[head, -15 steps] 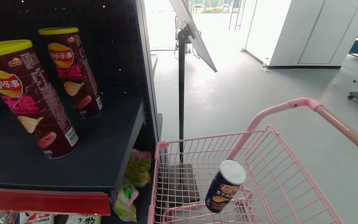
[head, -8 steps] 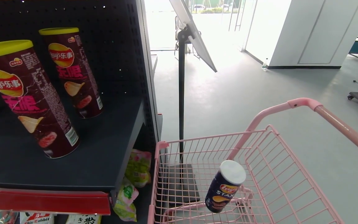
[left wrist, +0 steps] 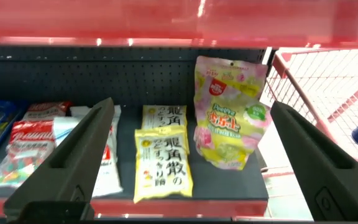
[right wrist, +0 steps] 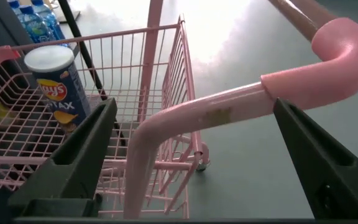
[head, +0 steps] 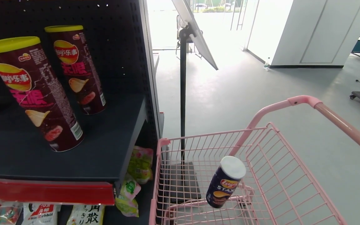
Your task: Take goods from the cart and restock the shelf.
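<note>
Left wrist view showed your left gripper (left wrist: 192,107) with fingers spread wide, facing snack bags (left wrist: 229,112) on a lower shelf level. Your right gripper (right wrist: 194,104) was likewise spread, the pink handle (right wrist: 328,56) lying beyond its fingers. You had 1 dark blue chip can (head: 226,182) leaning in the cart (head: 211,135), beside the shelf (head: 111,134) holding 2 maroon cans (head: 36,93).

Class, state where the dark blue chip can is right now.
In the head view, the dark blue chip can stands inside the pink cart, on the right, beside the shelf.
</note>
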Controlling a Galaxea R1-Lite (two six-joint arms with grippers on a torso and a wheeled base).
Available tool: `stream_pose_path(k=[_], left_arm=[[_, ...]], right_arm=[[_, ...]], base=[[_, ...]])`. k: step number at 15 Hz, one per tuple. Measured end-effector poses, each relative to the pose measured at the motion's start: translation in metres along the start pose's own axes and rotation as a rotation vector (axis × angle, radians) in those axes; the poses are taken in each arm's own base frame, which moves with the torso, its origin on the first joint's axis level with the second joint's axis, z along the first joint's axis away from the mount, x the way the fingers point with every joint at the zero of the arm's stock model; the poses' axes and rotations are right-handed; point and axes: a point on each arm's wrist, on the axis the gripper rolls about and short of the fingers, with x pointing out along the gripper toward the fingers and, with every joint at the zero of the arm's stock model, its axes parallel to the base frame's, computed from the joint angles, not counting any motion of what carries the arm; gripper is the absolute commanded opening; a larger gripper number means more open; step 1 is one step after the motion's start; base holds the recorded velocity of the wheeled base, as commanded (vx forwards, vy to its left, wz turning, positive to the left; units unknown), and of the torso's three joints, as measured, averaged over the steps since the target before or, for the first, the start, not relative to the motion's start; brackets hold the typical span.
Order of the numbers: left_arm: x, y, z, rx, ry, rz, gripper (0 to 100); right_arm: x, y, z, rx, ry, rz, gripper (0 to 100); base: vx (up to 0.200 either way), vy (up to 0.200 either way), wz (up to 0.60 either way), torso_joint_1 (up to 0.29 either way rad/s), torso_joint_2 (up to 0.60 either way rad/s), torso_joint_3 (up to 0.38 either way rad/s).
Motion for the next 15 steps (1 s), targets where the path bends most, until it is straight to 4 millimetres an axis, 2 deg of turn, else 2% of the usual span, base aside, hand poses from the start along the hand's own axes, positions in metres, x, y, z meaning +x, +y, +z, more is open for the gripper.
stream_pose_path(k=[6, 12, 13, 15], left_arm=[[0.0, 0.0, 0.0, 0.0, 0.001, 0.001, 100], [0.0, 0.0, 0.0, 0.0, 0.001, 0.0, 100], [0.0, 0.0, 0.0, 0.0, 0.001, 0.0, 100], [0.0, 0.0, 0.0, 0.001, 0.001, 0.001, 100]], right_arm=[[0.0, 0.0, 0.001, -0.002, -0.004, 0.001, 100], [0.0, 0.001, 0.001, -0.009, -0.009, 0.035, 100], [-0.001, 0.001, 0.005, -0.011, -0.027, 0.049, 100], [-0.006, 0.001, 0.033, -0.013, -0.094, 0.075, 100]], base=[[-0.2, 0.0, 0.0, 0.002, 0.0, 0.005], [0.0, 0.0, 0.0, 0.0, 0.0, 0.0], [0.0, 0.0, 0.0, 0.0, 0.0, 0.0], [0.0, 0.0, 0.0, 0.0, 0.0, 0.0]])
